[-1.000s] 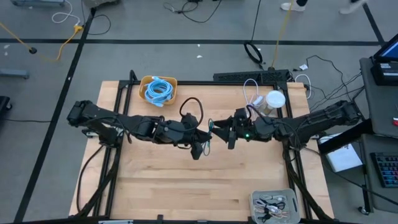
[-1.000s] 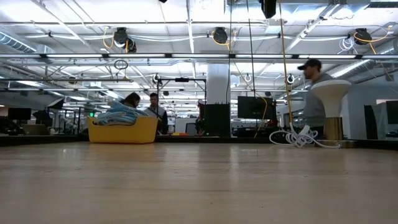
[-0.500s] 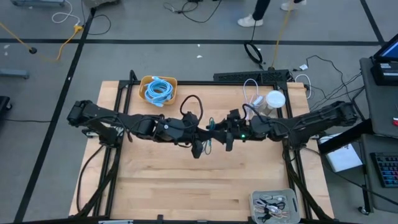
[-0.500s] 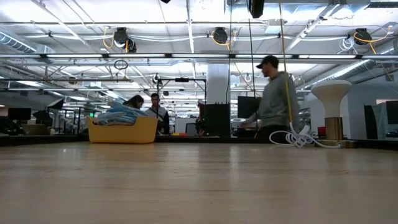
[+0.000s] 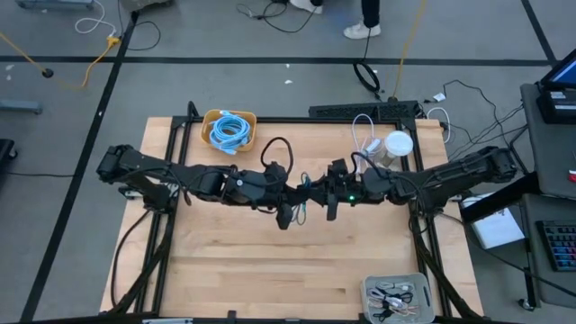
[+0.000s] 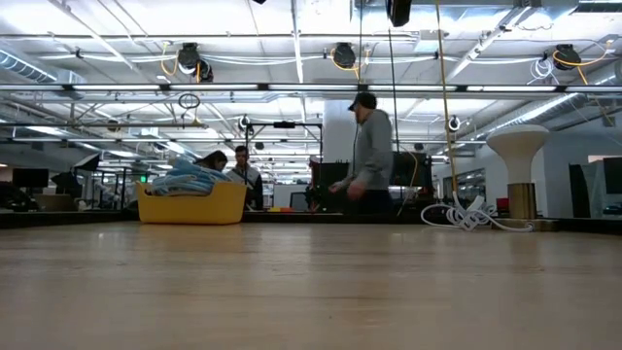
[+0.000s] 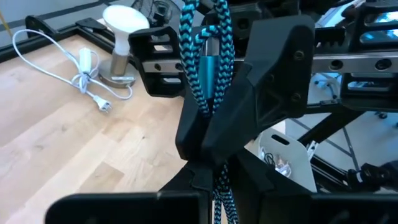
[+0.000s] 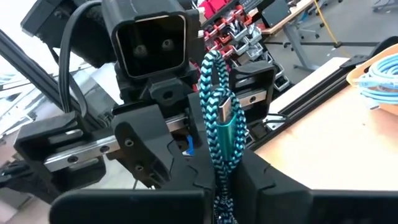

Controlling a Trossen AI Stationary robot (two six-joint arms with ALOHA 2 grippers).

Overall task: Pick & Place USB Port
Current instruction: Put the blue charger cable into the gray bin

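A teal-and-black braided USB cable [image 7: 205, 43] with a teal metal plug [image 8: 228, 133] is held up over the middle of the table [image 5: 270, 270]. Both grippers meet at it tip to tip. My left gripper [image 5: 290, 193] comes from the table's left and is shut on the cable. My right gripper [image 5: 312, 191] comes from the right and is also shut on it. A short part of the cable [image 5: 300, 211] hangs below the two grippers. The low view shows neither gripper nor the cable. My left gripper pinches the doubled cable strands [image 7: 217, 186] between its two fingers, coming level from the table's left. The cable is lifted clear of the table, and its loop and plug stand out beyond the fingertips. My right gripper pinches the doubled strands [image 8: 222, 186] between its two fingers just behind the plug, coming level from the table's right. The plug and the loop above it stand out past the fingertips, toward the left gripper. The cable is clear of the table.
A yellow basket [image 5: 229, 129] of light-blue cables stands at the far left. A white lamp-like stand [image 5: 397, 144] with a white cord [image 5: 364, 130] is at the far right. A tray [image 5: 394, 295] with several small parts sits at the near right. A person [image 6: 367, 156] walks behind the table.
My right gripper has moved toward the table's left, up to the left gripper, and has shut on the cable that the left gripper holds up. The left gripper has kept its hold. The person behind the table has walked leftward.
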